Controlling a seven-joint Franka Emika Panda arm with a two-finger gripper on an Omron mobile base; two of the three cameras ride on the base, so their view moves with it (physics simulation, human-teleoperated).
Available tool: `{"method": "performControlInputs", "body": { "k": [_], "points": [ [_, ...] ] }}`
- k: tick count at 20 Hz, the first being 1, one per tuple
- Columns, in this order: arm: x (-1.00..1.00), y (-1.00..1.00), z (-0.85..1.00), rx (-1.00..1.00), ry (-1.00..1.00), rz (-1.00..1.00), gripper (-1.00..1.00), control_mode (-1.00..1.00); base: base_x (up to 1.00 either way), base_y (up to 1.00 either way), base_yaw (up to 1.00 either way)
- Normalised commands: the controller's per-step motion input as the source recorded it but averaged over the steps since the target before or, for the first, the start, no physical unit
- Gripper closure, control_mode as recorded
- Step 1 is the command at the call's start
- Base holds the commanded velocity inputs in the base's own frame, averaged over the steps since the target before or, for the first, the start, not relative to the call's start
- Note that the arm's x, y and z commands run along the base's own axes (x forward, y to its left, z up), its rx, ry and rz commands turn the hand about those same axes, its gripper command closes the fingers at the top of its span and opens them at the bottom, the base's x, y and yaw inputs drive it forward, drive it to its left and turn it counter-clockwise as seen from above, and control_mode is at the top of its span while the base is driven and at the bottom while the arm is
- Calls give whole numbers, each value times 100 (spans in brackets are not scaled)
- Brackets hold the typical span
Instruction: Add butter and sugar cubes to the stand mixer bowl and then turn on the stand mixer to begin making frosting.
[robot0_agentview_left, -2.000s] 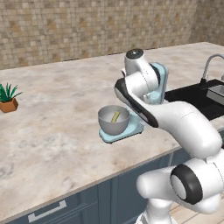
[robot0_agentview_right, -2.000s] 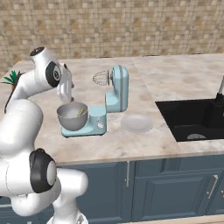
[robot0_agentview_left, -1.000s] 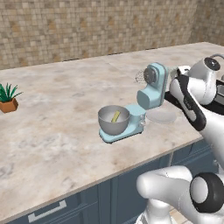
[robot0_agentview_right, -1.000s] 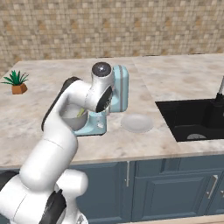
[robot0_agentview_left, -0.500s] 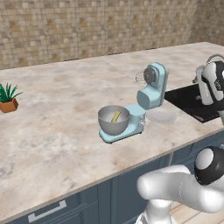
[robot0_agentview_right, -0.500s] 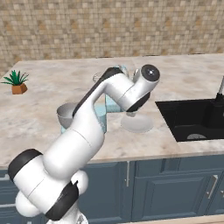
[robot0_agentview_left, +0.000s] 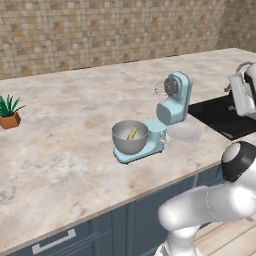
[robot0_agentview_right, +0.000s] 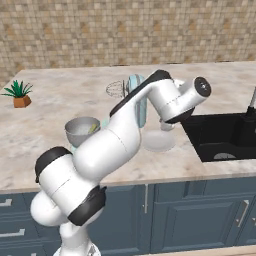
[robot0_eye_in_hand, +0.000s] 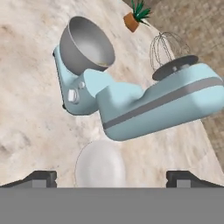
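The pale blue stand mixer (robot0_agentview_left: 172, 102) stands on the counter with its head tilted up and the wire whisk (robot0_eye_in_hand: 165, 47) clear of the bowl. The grey metal stand mixer bowl (robot0_agentview_left: 130, 136) sits on the mixer's flat base, and the yellow butter (robot0_agentview_left: 132, 133) stick leans inside it. The sugar cubes are out of view. My gripper (robot0_eye_in_hand: 111, 179) is open with nothing between its fingertips (robot0_eye_in_hand: 41, 177). It hangs to the right of the mixer, above a flat white plate (robot0_eye_in_hand: 99, 166), and looks back along the mixer towards the bowl (robot0_eye_in_hand: 85, 46). In the right base view the gripper (robot0_agentview_right: 167, 128) is just over the plate (robot0_agentview_right: 159, 141).
A black sink (robot0_agentview_right: 225, 135) with a faucet (robot0_agentview_right: 251, 107) lies right of the plate. A potted plant (robot0_agentview_left: 9, 112) stands at the counter's far left. A round knob (robot0_eye_in_hand: 72, 96) shows on the mixer's base. A tiled wall (robot0_agentview_left: 100, 30) backs the counter.
The arm has swung from over the bowl to the right, past the mixer, and now hangs above the white plate near the sink. The gripper has stayed open.
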Motion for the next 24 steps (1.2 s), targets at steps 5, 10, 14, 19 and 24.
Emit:
{"method": "performControlInputs", "body": {
  "k": [5,10,14,19,24],
  "points": [
    [31,0,-30,0,-2,22,-100,-100,0,0,0],
    [9,0,-42,0,-6,22,-100,-100,0,0,0],
    [11,0,-13,0,-4,14,-100,-100,0,0,0],
    [24,1,-12,0,0,6,-100,-100,0,0,0],
    [31,5,-31,0,0,1,-100,-100,0,0,0]
  ]
}}
